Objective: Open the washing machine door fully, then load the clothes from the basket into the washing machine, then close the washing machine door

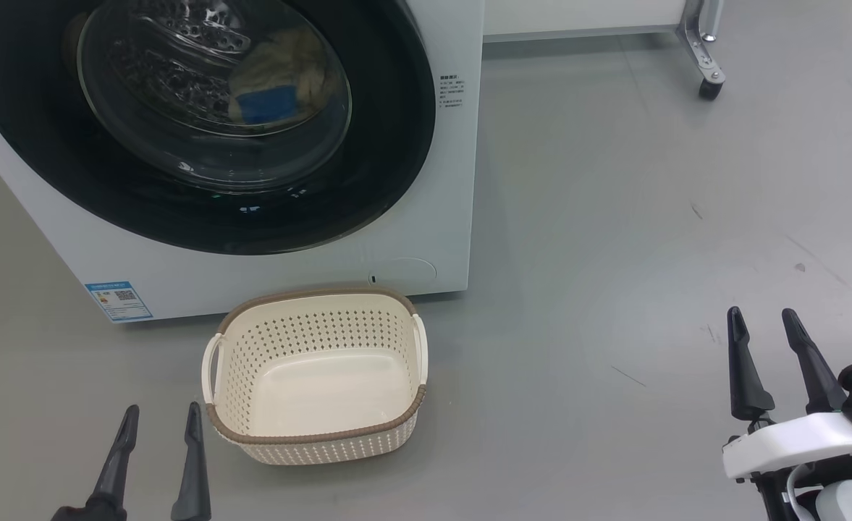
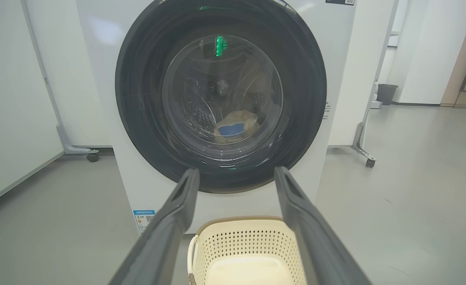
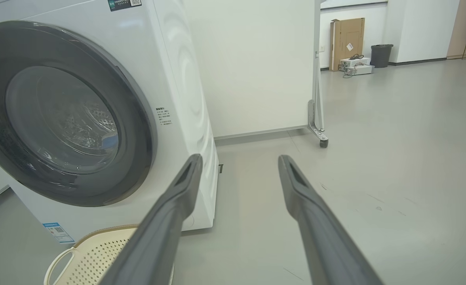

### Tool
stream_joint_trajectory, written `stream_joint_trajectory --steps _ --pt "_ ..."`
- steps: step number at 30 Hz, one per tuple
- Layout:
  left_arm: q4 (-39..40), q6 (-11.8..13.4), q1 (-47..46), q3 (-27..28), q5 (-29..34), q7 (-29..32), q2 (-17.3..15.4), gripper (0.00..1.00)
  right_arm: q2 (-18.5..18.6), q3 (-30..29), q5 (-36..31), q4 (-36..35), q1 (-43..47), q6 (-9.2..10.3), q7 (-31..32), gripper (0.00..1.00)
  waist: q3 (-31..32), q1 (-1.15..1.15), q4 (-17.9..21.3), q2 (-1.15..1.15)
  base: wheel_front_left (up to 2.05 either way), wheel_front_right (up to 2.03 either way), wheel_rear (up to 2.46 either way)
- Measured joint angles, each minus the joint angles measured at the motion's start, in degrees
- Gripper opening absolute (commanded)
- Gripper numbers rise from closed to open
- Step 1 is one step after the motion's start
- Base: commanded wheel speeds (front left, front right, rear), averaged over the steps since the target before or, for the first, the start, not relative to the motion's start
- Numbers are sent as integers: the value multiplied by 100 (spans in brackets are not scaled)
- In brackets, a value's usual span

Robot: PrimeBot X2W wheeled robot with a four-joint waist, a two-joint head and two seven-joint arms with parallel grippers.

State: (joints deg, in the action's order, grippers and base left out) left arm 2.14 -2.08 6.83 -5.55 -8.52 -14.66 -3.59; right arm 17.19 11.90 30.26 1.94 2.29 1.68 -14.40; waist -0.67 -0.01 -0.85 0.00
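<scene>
The shut washing machine door [image 1: 205, 116] is found at twelve o'clock of the nearer left gripper [image 1: 163, 407]; the right gripper [image 1: 762, 312] is likewise spread, empty.

Head view looks down; both wrist views face the washing machine [image 1: 252, 278].

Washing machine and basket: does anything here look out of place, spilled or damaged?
Nothing stands out. The washing machine door sits shut against the washing machine, and the clothes lie inside, visible through it. The basket stands upright and empty on the floor before the machine, with no visible damage.
</scene>
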Motion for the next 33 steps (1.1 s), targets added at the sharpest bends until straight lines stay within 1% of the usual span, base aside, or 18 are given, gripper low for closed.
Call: stream_joint_trajectory --steps 3,12,33 --pt "0 29 45 1 9 0 2 100 -15 -3 -43 -63 27 40 0 100 6 0 -24 0 0 0 0" --pt "-5 32 79 14 36 0 9 100 -69 -30 -154 -214 183 42 0 100 -1 0 -124 0 0 0 0" --pt "-20 26 110 13 96 0 24 100 -145 -83 -208 -326 351 40 0 100 -2 0 -222 0 0 0 0"
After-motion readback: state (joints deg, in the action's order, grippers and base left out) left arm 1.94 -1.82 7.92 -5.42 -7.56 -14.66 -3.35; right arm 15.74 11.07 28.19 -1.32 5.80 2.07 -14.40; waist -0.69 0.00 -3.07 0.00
